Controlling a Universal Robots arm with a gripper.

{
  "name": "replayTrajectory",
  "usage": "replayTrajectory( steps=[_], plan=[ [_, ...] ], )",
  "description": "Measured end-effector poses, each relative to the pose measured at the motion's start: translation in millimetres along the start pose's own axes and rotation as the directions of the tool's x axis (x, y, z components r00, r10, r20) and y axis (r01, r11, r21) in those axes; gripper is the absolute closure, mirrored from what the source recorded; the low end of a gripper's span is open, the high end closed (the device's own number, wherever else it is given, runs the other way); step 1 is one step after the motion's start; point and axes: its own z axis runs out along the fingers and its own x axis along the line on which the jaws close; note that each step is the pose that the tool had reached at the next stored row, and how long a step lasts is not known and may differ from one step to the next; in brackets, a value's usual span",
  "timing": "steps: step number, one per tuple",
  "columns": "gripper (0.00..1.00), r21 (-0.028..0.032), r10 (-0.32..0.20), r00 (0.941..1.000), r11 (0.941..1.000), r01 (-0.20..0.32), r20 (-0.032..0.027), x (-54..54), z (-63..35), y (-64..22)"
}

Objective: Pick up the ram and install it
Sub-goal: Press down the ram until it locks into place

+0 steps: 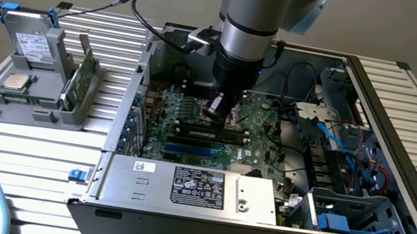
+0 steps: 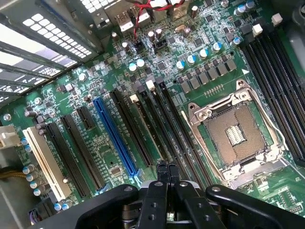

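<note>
RAM (image 1: pixel 207 134) lay flat along one of the motherboard's long slots, just below the gripper (image 1: pixel 216 116), in the middle of the open computer case (image 1: pixel 407 158). In the wrist view the jaws were clenched together with nothing between them, their tips pressed down over the memory slots (image 2: pixel 164 129) just left of the bare CPU socket (image 2: pixel 233 136). By the look of it, the stick had already been carried over and dropped into its slot, and the closed jaws were bearing on its top edge to seat it. Whether the end latches had clicked home I could not tell. A grey holder (image 1: pixel 38 87) on the bench (image 1: pixel 13 153) at the exterior view's left kept a drive, a processor and a broader green card.
</note>
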Motion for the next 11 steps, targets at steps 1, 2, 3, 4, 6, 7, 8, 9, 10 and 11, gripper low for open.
replayTrajectory(
  steps=[1,2,3,4,6,7,8,9,10,11],
  plan=[
    [0.89,-0.0002,0.010,1.0000,1.0000,-0.010,-0.0003,0.0,0.1,0.0],
    [0.89,-0.0003,0.019,0.9998,0.9998,-0.019,-0.0008,0.0,0.1,0.0],
    [0.89,-0.0004,0.029,0.9996,0.9996,-0.029,-0.0014,0.0,0.0,0.0],
    [0.89,-0.0005,0.038,0.9993,0.9993,-0.038,-0.0019,0.0,0.0,0.0],
    [0.89,-0.0007,0.057,0.9984,0.9984,-0.057,-0.0031,0.0,0.0,0.0],
    [0.89,-0.0008,0.067,0.9977,0.9977,-0.067,-0.0038,0.0,0.0,0.0],
    [0.89,-0.0007,0.078,0.9970,0.9970,-0.078,-0.0046,0.0,0.0,0.0],
    [0.89,-0.0006,0.088,0.9961,0.9961,-0.088,-0.0054,0.0,0.0,0.0],
    [0.89,-0.0006,0.099,0.9951,0.9951,-0.099,-0.0062,0.0,0.0,0.0],
    [0.89,-0.0007,0.111,0.9938,0.9938,-0.111,-0.0070,0.0,0.0,0.0]
  ],
)
